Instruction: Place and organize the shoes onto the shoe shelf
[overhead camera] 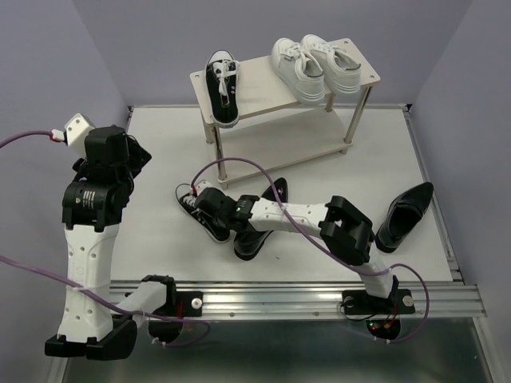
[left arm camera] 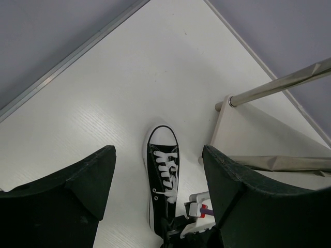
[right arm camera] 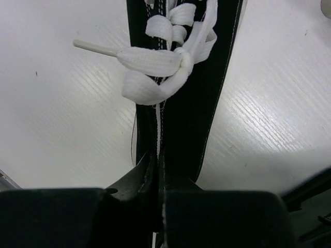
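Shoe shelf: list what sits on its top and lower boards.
The top board holds one black canvas sneaker at left and two white sneakers at right. The lower board looks bare where visible; the top board covers the rest.

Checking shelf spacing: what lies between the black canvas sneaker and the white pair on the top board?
Nothing. The top external view shows bare top board between the black canvas sneaker and the white pair.

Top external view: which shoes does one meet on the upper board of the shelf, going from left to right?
black canvas sneaker → white sneaker → second white sneaker
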Motion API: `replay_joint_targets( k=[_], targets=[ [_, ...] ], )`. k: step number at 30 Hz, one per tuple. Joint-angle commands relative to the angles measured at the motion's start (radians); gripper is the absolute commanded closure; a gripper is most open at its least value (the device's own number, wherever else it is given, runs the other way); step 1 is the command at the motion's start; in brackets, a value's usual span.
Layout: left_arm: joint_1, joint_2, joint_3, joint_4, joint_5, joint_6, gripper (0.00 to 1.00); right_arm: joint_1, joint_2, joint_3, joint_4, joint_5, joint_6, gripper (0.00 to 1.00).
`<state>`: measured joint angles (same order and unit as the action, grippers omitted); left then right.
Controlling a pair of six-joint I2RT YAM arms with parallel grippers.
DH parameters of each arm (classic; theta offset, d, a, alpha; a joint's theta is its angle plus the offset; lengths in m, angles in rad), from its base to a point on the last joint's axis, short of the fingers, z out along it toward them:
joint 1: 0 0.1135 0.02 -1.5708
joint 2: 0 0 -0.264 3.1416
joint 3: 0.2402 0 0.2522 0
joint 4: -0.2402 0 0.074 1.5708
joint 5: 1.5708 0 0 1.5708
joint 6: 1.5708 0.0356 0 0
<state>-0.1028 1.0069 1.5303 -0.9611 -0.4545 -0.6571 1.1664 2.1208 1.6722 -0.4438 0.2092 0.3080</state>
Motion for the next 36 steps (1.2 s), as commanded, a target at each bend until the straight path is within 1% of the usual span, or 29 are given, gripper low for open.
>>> replay_joint_targets(
  k=[1,5,8,9,14,18,19,23,28,32,34,36],
  targets=[
    [0.006,-0.011,-0.016,0.036,-0.009,0.022,0.21,0.007,-0.114,0.021,0.043,0.002,-0.029,0.99],
    [0.009,-0.007,-0.012,0.038,-0.016,0.031,0.21,0.007,-0.195,0.020,0.047,-0.034,-0.055,0.99],
    [0.014,0.002,0.022,0.029,-0.029,0.043,0.21,0.007,-0.283,0.014,0.050,-0.054,-0.076,0.99],
    [0.015,0.005,0.022,0.025,-0.035,0.047,0.21,0.007,-0.283,0.014,0.050,-0.056,-0.081,0.99],
    [0.023,0.019,0.138,0.004,-0.047,0.062,0.21,0.007,-0.400,0.027,0.025,-0.062,-0.101,0.99],
    [0.025,0.030,0.218,-0.014,-0.076,0.076,0.21,0.007,-0.485,0.030,-0.007,-0.135,-0.164,0.99],
    [0.025,0.032,0.226,-0.016,-0.082,0.077,0.21,0.007,-0.501,0.034,-0.033,-0.169,-0.179,0.99],
    [0.025,0.032,0.223,-0.019,-0.099,0.077,0.21,0.007,-0.588,0.023,-0.064,-0.202,-0.234,0.99],
    [0.026,0.029,0.199,-0.007,-0.095,0.070,0.21,0.007,-0.683,0.046,-0.084,-0.171,-0.279,0.99],
    [0.026,0.032,0.191,-0.001,-0.087,0.067,0.21,0.007,-0.729,0.084,-0.082,-0.071,-0.296,0.99],
    [0.026,0.030,0.183,0.004,-0.087,0.065,0.21,0.007,-0.758,0.090,-0.064,-0.025,-0.331,0.99],
    [0.026,0.029,0.179,0.005,-0.085,0.063,0.21,0.007,-0.780,0.089,-0.041,-0.008,-0.339,0.99]
  ],
)
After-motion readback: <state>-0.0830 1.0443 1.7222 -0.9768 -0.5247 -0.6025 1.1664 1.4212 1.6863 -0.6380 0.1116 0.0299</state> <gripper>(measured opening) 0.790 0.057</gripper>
